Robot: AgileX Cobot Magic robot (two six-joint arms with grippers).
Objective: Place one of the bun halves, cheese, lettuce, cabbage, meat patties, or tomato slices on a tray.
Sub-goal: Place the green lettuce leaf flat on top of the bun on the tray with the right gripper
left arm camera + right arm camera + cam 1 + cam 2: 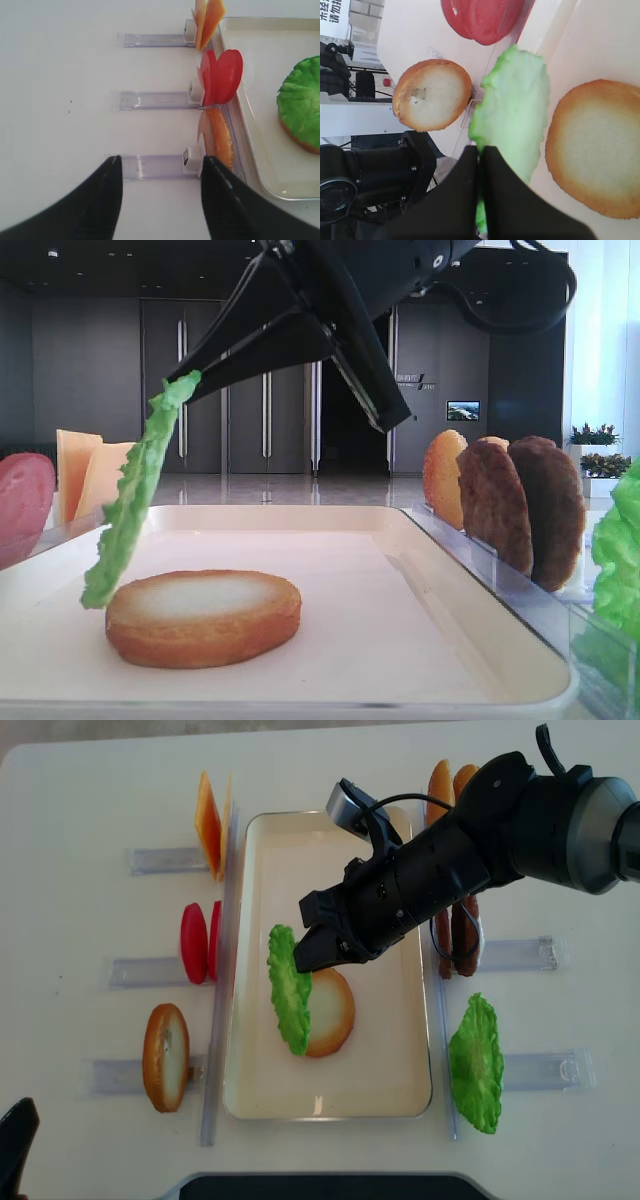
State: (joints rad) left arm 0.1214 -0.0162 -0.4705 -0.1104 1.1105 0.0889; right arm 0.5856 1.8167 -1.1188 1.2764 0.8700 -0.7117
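My right gripper (306, 956) (481, 149) is shut on the top edge of a green lettuce leaf (290, 990) (138, 490) (515, 107). The leaf hangs tilted over the cream tray (390, 1060) (400, 640), its lower end at the left rim of a bun half (335, 1012) (203, 617) (597, 145) lying pale face up on the tray. In the left wrist view the leaf (300, 100) covers most of that bun. My left gripper (160, 165) stands open and empty over the table left of the tray, in front of a racked bun half (220, 137).
Left of the tray, clear racks hold cheese (208, 825), tomato slices (197, 942) and a bun half (165, 1057). To its right stand golden breaded patties, dark meat patties (455, 945) and another lettuce leaf (476, 1063).
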